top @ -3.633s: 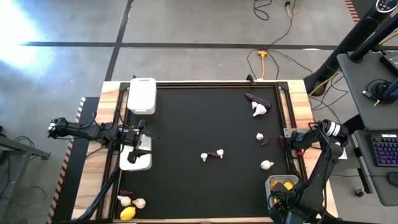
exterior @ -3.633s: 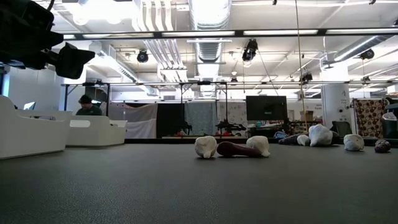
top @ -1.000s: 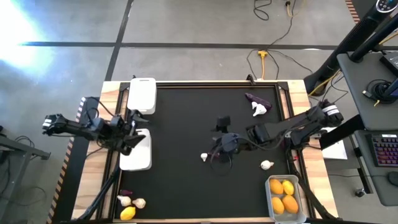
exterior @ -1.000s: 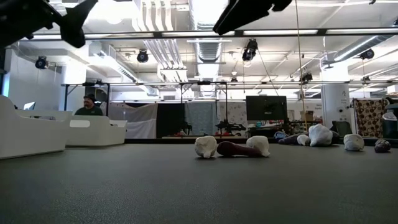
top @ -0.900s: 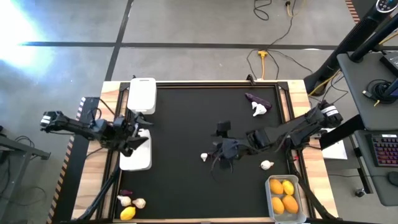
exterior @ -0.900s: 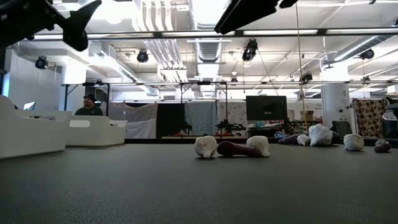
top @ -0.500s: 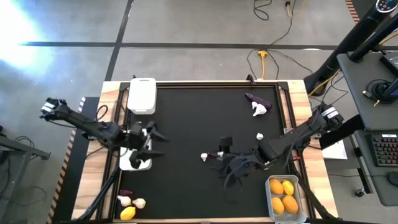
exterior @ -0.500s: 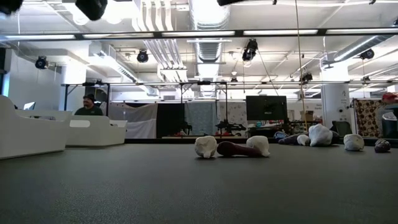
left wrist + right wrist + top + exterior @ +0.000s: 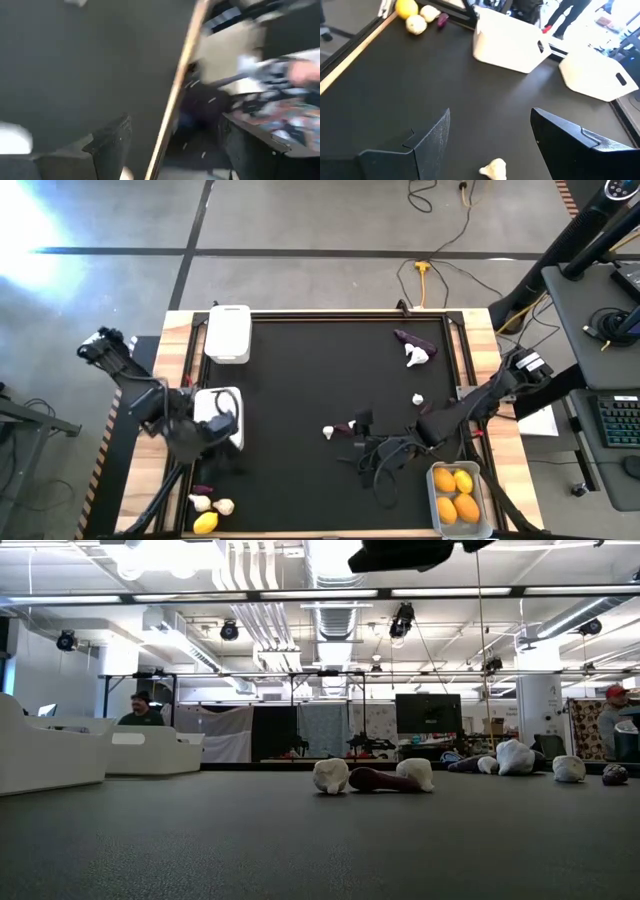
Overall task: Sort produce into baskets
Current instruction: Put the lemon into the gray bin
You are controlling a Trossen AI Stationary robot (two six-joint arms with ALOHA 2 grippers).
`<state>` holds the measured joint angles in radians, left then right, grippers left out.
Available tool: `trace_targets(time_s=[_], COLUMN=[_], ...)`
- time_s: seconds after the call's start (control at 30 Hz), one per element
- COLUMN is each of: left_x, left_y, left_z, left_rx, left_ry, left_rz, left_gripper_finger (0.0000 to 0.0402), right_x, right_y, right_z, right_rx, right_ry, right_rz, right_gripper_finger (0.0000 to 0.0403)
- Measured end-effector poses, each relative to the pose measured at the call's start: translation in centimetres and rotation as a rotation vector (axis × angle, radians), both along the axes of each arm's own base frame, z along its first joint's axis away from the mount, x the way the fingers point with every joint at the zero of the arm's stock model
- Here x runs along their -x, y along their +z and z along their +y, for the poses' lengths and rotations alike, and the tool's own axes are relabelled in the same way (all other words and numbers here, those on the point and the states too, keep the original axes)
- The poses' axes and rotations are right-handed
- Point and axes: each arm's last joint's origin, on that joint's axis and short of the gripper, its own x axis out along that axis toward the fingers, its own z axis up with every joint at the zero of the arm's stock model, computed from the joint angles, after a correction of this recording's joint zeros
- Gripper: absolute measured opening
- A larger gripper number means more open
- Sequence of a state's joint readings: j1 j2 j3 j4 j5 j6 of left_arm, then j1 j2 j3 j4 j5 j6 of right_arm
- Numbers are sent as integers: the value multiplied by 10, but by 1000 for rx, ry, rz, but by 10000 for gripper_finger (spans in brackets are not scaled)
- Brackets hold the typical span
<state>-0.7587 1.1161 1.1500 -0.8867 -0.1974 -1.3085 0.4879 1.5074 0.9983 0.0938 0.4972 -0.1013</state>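
Two white garlic bulbs and a purple eggplant lie mid-mat. My right gripper is open and empty above the mat just near and right of them. In the right wrist view one bulb lies ahead between its fingers, untouched. My left gripper hangs over the nearer white basket. It looks open; its wrist view is blurred and shows both fingers. The clear basket holds yellow and orange fruits.
A second white basket stands at the far left. A yellow fruit, garlic and a purple piece lie at the near left corner. More garlic and an eggplant lie far right. People stand beyond the table.
My right gripper has gone from the clear basket to beside the mid-mat garlic and eggplant, and stayed open. My left gripper has swung toward the near edge along the nearer white basket. No produce has moved.
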Motion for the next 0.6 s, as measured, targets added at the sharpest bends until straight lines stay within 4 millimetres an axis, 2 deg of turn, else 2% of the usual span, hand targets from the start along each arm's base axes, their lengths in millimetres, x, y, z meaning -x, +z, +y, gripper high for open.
trace_targets(time_s=[0.13, 0.27, 0.6], left_x=[11, 13, -6], left_y=[5, 4, -36], left_z=[-12, -28, -71], left_rx=[-47, -85, -4], left_ry=[139, 184, 168], left_rz=[251, 410, 827], left_gripper_finger=[280, 280, 280], right_x=[-2, -3, -2], right_y=[-1, -1, -4], right_z=[-5, -7, -7], right_rx=[4, 23, 60], right_ry=[-17, -13, 3], right_rz=[4, 7, 22], right_gripper_finger=[270, 270, 270])
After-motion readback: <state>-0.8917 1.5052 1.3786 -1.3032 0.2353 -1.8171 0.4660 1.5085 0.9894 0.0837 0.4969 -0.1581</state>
